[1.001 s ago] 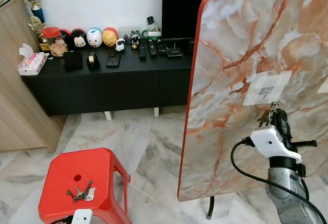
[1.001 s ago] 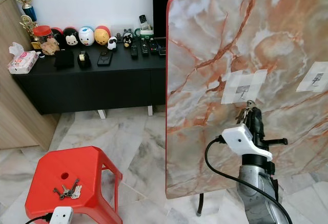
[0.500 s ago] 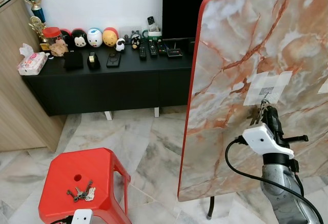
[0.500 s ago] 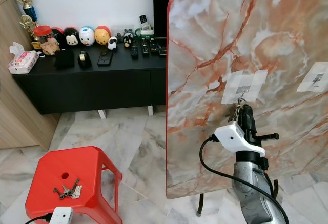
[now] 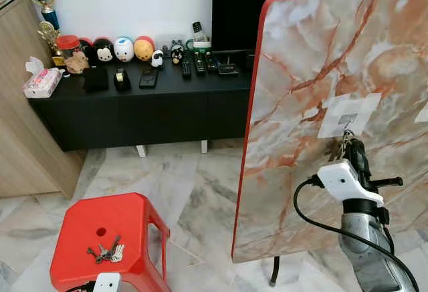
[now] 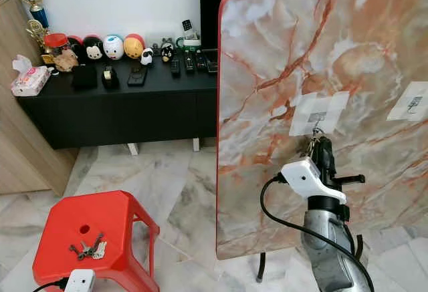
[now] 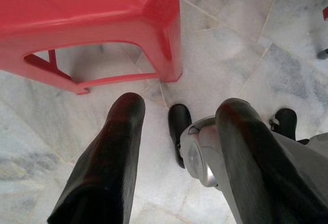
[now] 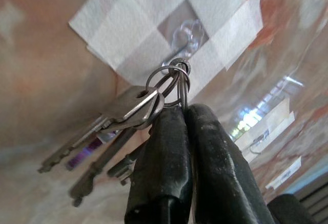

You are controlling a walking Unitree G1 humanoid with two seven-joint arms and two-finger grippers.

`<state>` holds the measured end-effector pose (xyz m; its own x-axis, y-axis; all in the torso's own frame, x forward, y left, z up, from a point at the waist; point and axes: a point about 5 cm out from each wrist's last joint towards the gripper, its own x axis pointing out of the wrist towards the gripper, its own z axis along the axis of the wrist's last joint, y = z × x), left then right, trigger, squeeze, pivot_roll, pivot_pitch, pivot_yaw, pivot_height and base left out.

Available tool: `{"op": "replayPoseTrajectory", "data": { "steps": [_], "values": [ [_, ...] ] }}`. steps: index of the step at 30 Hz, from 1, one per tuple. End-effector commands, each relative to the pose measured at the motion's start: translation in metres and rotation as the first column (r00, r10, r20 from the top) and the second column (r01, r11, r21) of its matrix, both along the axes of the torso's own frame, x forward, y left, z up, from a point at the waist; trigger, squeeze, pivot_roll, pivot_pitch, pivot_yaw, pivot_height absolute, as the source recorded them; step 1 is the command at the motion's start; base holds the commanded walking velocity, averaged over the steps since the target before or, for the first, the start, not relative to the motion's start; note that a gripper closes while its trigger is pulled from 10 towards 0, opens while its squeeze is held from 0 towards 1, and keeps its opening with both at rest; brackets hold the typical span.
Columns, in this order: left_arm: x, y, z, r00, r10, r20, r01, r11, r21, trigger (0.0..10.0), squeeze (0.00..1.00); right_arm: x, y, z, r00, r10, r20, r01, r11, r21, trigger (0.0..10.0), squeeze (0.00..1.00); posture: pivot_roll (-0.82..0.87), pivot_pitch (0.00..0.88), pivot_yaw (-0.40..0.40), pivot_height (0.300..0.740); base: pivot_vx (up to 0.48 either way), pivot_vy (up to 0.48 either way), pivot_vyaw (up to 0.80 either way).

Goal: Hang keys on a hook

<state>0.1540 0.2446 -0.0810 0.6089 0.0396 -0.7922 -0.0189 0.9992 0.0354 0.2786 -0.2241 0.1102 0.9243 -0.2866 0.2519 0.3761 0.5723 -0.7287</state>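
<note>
My right gripper [image 5: 350, 143] is raised against the upright marble board [image 5: 314, 51] and is shut on the ring of a bunch of keys [image 8: 110, 134]. The key ring [image 8: 169, 83] sits at the clear hook [image 8: 182, 44], which is taped to the board under white tape [image 5: 348, 113]; the keys hang beside my fingers [image 8: 169, 152]. A second bunch of keys [image 5: 107, 251] lies on the red stool [image 5: 100, 228] at lower left. My left gripper [image 7: 177, 116] hangs open above the floor next to that stool [image 7: 102, 8].
A second taped hook [image 6: 409, 102] sits further right on the board. A black low cabinet [image 5: 140, 98] holds toys and remotes along the back wall. A wooden cabinet [image 5: 20, 105] stands at left. Marble floor [image 5: 194, 185] lies between stool and board.
Over the last second my right gripper moved a little to the left with the keys, close to the taped hook. In the last half second it hardly moved.
</note>
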Motion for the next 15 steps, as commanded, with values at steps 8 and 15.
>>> {"op": "replayPoseTrajectory", "data": {
  "steps": [8,15],
  "values": [
    [-0.0055,-0.0007,-0.0028,1.000,-0.007,-0.027,0.007,1.000,0.003,10.0,0.00,0.0094,-0.0060,0.0072,0.999,-0.035,0.026,0.034,0.999,0.039,10.0,0.00,0.05,0.000,-0.049,0.740,0.000,0.000,0.00],
    [-0.0056,-0.0006,-0.0028,1.000,-0.007,-0.027,0.007,1.000,0.002,10.0,0.00,0.0110,-0.0013,0.0081,1.000,-0.003,0.030,0.002,1.000,0.030,10.0,0.00,0.05,0.000,-0.047,0.740,0.000,0.000,0.00]
  ]
}}
